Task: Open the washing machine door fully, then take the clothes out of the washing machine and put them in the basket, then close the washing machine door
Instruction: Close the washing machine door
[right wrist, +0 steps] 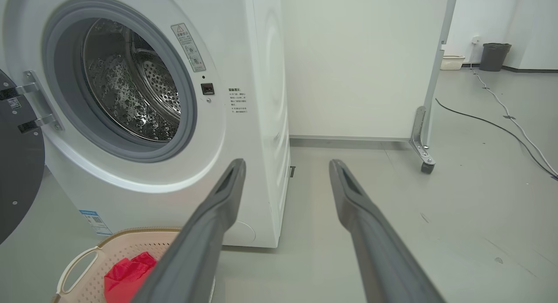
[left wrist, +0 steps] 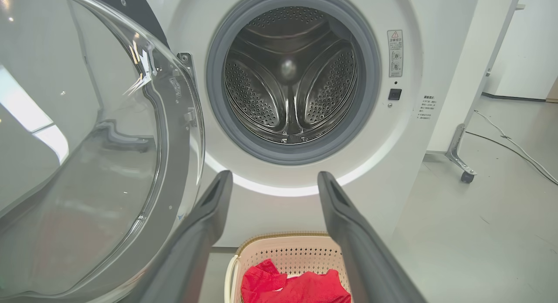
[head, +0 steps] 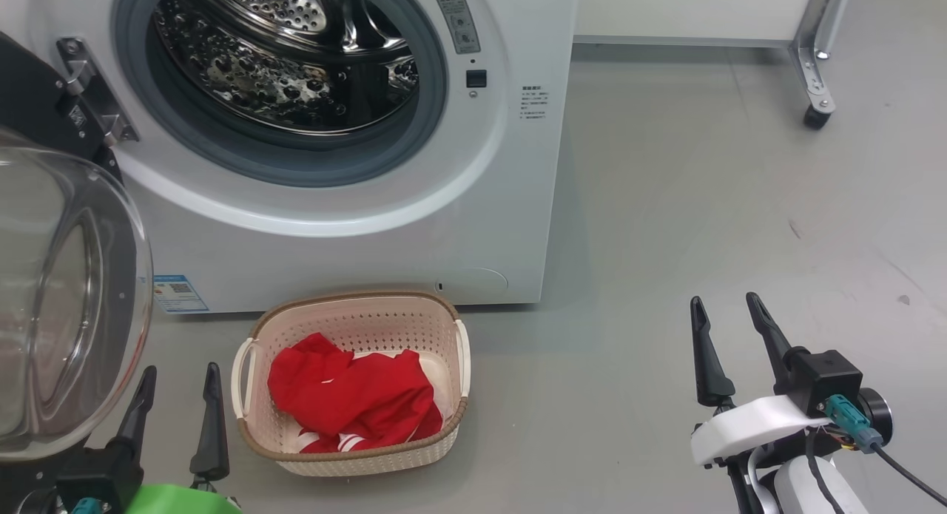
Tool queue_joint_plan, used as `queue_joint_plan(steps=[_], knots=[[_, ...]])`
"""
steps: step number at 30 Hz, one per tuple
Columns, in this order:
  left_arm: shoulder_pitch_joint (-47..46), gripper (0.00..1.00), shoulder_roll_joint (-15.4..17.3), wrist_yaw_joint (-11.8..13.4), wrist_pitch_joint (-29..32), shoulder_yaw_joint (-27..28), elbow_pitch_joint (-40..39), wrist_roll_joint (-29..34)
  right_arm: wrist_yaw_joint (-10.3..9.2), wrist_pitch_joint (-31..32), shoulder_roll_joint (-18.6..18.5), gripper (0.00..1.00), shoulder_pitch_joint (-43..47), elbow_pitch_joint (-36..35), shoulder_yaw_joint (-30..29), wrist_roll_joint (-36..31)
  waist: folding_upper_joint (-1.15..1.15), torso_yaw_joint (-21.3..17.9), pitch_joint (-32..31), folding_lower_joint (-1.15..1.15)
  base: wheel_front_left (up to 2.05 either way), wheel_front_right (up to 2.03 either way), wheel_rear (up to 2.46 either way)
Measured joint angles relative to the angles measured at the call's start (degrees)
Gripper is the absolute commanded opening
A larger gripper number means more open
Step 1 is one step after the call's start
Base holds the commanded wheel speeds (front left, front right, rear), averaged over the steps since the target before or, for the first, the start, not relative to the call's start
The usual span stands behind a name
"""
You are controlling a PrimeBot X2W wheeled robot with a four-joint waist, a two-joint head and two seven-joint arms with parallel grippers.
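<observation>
With the clothes in the basket, we find the washing machine door open at ten o'clock from our left gripper, the nearer one. It and the right gripper both gape wide, empty.

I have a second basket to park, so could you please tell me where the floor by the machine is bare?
The widest bare floor lies right of the washing machine and the basket, bordered by the wheeled frame leg and the right hand. The left is crowded: the open door, the left hand and the basket sit close together.
</observation>
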Motion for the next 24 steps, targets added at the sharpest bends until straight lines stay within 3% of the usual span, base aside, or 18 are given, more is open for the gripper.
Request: queue_joint_plan(steps=[10,24], knots=[[0.1,1.0,0.0,0.0,0.0,-1.9,2.1,-1.0,0.69,0.0,0.0,1.0,1.2,0.1,0.0,0.0,0.0,3.8,-0.5,0.0,0.0,0.0,0.0],[1.2,1.0,0.0,2.1,0.0,-1.4,4.0,-1.6,2.25,0.0,0.0,1.0,1.2,1.2,2.5,-0.1,0.0,13.3,-0.8,0.0,0.0,0.0,0.0]])
